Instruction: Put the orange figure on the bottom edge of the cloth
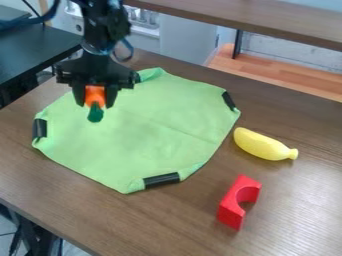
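Okay, so one claw (95, 104) is seen at the upper left of the view, hung down over the cloth (153, 135), and one orange figure (95, 93) is gripped between its two fingers. The figure's orange part is pinched from both sides, and its single green end (95, 113) is pointed downward. In the view it is set against the upper left part of the cloth, well apart from the bottom edge, where it's wanted.

One cloth is counted, light green and spread out pretty flat, with a few soft wrinkles. Three black bands (161, 179) can be made out easily on its border: one at the left, one at the upper right, one at the bottom. A bit of something dark is seen just beside the claw too, but whether it should be counted as a fourth can't be told.

Two more toys are found off the cloth, both laid on the one brown table (294, 192). One yellow banana (260, 145) is placed near the cloth's right side, its stem pointed rightward. One red block (232, 204) is set below it in the view, apart from it, with one curved notch cut into its right side.
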{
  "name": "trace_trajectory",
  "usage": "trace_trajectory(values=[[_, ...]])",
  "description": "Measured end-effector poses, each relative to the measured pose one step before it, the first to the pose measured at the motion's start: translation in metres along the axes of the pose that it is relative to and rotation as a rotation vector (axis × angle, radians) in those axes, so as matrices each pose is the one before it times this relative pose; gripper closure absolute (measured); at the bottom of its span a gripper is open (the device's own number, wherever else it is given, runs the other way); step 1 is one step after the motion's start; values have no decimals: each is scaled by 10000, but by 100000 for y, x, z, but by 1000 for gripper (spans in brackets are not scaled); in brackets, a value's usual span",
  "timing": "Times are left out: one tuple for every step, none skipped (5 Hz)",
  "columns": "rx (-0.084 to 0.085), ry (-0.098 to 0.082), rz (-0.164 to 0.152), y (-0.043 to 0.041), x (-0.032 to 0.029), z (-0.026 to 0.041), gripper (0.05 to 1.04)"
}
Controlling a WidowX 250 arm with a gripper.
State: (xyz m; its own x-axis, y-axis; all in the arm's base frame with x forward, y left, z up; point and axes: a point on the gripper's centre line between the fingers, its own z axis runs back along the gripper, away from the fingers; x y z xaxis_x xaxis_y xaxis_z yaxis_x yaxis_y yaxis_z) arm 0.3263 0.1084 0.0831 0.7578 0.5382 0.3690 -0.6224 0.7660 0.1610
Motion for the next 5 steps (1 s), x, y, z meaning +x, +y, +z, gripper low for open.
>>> trace_trajectory(values=[[1514,255,343,545,890,-516,540],[1023,1878,3,-818,110,-782,540],[857,1227,795,266,564,-464,540],[334,516,420,46,53,16,491],[-269,35,12,-466,-197,-295,173]])
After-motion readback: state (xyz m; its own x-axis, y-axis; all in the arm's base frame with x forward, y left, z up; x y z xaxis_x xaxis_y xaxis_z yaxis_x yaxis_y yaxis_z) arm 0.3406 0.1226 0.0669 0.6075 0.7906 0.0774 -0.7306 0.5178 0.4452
